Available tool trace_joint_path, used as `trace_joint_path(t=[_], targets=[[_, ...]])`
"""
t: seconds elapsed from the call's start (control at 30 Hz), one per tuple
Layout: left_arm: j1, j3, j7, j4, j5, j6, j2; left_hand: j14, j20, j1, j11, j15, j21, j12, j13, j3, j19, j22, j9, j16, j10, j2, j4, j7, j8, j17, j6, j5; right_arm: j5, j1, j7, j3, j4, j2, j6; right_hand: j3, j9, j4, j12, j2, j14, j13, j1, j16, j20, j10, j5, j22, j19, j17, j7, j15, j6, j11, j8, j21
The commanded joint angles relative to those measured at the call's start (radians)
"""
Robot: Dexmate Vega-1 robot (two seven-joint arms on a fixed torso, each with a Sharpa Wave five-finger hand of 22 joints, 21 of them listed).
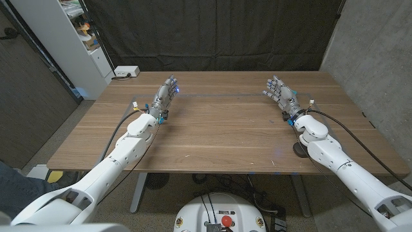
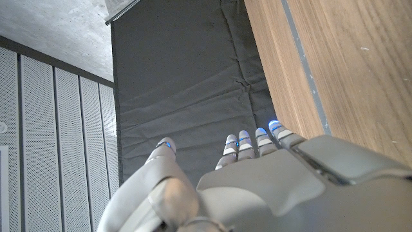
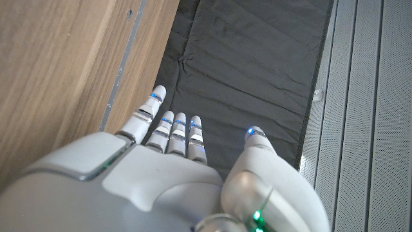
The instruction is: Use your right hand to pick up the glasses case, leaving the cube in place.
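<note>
1. Your right hand (image 1: 280, 93) hovers over the smooth wooden tabletop (image 1: 219, 129), fingers spread, holding nothing.
2. Your left hand (image 1: 166, 95) likewise, fingers apart.
3. You can't tell where the glasses case is.

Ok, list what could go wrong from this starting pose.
A dark, rounded object, perhaps the glasses case, lies on the wooden table partly hidden by the right forearm, so the right hand has no clear target and may close on nothing. A cable loops off the right arm near the table edge and could snag in a reach.

Even, soft overhead light on the brown wooden counter (image 1: 219, 129); faint shadows, no glare, sharp focus, slight wide-angle bending at edges.
</note>
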Motion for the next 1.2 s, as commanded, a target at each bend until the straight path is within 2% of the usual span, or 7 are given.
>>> trace_joint_path(t=[0.03, 1.2], targets=[[-0.007, 0.002, -0.007, 0.008, 0.001, 0.005, 0.001, -0.002, 0.005, 0.007, 0.005, 0.004, 0.005, 0.003, 0.001, 0.002, -0.008, 0.004, 0.003, 0.005, 0.004, 0.002, -0.004, 0.007, 0.004, 0.004, 0.002, 0.001, -0.007, -0.022, 0.002, 0.009, -0.031, -0.026, 0.004, 0.004, 0.004, -0.006, 0.006, 0.004, 0.011, 0.003, 0.009, 0.007, 0.005, 0.007, 0.004, 0.001, 0.004, 0.001, -0.002, -0.004, 0.005, -0.007, 0.003, 0.001], [-0.023, 0.000, -0.047, 0.046, -0.007, -0.011, 0.003, -0.001, 0.004, 0.009, 0.005, 0.004, 0.005, 0.002, 0.001, 0.002, -0.010, 0.005, 0.003, 0.004, 0.007, 0.005, -0.010, 0.007, 0.003, 0.004, 0.004, -0.002, -0.021, -0.117, -0.014, 0.039, -0.134, -0.078, 0.040, 0.003, 0.005, -0.009, 0.009, 0.007, 0.024, 0.003, 0.007, 0.010, 0.000, 0.020, 0.004, 0.001, 0.017, -0.005, -0.006, -0.010, 0.010, -0.013, 0.005, 0.004]])
